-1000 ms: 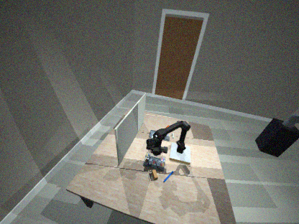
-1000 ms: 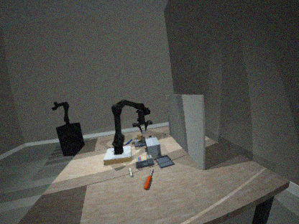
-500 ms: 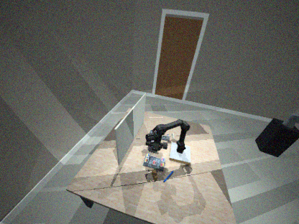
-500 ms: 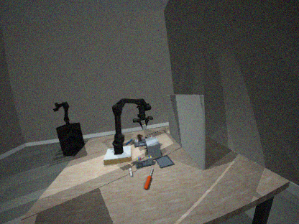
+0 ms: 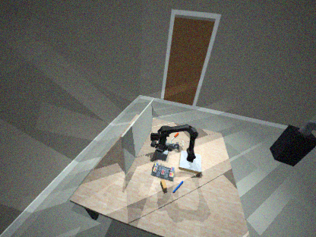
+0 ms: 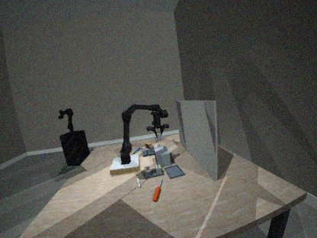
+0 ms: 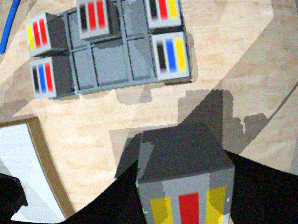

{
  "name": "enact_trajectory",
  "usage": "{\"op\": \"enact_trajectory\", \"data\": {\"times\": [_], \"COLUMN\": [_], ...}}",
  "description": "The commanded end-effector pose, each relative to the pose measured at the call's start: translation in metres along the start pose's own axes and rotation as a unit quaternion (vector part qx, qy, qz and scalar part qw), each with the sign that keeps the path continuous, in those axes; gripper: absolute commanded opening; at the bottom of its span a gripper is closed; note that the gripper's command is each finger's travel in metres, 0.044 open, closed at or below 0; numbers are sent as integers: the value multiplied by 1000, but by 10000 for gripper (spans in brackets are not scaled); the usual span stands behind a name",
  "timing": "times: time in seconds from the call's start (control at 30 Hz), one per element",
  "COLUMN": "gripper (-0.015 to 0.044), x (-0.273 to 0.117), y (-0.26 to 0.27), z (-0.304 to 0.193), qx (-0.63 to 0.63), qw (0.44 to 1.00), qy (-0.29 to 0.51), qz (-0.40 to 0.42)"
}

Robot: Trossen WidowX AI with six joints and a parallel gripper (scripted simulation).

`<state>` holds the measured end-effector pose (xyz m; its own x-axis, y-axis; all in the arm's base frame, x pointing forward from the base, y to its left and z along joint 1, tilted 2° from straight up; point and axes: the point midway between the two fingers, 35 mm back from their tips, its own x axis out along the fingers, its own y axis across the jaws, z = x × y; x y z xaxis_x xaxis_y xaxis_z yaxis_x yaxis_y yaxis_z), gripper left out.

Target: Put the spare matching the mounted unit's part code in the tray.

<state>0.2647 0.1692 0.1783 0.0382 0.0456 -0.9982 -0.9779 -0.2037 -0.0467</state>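
Note:
My gripper (image 6: 158, 133) (image 7: 178, 161) points down and is shut on a grey unit (image 7: 180, 150). Its visible face carries yellow, red and yellow bars. It hangs above the table, beyond the grey block in the exterior view. The spares rack (image 7: 110, 67) (image 5: 165, 177) holds several units: yellow-red-red (image 7: 39, 36), black-blue-red (image 7: 43, 78), black-red-red (image 7: 93, 16), black-red-yellow (image 7: 164, 11) and black-blue-yellow (image 7: 171, 56). A flat dark tray (image 6: 174, 172) lies right of a second dark holder (image 6: 154, 175) with small coloured parts. The mounted unit's back code cannot be read.
A grey block (image 6: 163, 156) stands between the racks. A tall grey panel (image 5: 138, 133) (image 6: 198, 133) stands at one side. A blue pen (image 5: 178, 187) (image 6: 136, 151), a yellow-brown piece (image 5: 163, 186), an orange screwdriver (image 6: 156, 194) and a small white item (image 6: 139, 183) lie about.

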Motion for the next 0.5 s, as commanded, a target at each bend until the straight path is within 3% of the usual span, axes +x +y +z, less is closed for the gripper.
{"op": "enact_trajectory", "data": {"times": [0.0, 0.47], "gripper": [0, 0], "x": [-2, -5], "y": [-10, -37], "z": [-15, -92], "qx": [4, 17], "qw": [1000, 1000], "qy": [-3, 8], "qz": [-3, -7]}}
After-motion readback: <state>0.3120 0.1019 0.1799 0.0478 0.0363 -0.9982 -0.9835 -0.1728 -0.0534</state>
